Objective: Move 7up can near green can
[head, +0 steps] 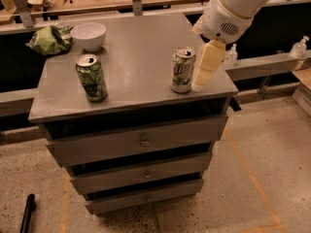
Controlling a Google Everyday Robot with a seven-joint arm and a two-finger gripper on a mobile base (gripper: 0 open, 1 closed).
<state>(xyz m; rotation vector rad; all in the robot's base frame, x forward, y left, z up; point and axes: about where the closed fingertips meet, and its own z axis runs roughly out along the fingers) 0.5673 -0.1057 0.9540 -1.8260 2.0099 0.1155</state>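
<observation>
- The gripper (204,70) hangs at the end of the white arm (237,6), just beside the right side of the 7up can (182,70), low over the right edge of the grey cabinet top (138,52); whether it touches the can cannot be told
- Whether the gripper is open or closed cannot be told from this view, and nothing shows it holding anything
- The 7up can stands upright near the front right of the cabinet top, its tab end up
- The green can (92,77) stands upright near the front left, well apart from the 7up can, with bare grey surface between them
- A white bowl (88,35) and a crumpled green bag (48,39) sit at the back left corner, behind the green can and out of the straight path between the two cans
- The step in hand looks like the approach to the 7up can; the grasp seems not yet made
- The next move calls for closing around the can's body squarely, since a slim upright can tips easily, then carrying it left and setting it down upright near the green can without knocking it
</observation>
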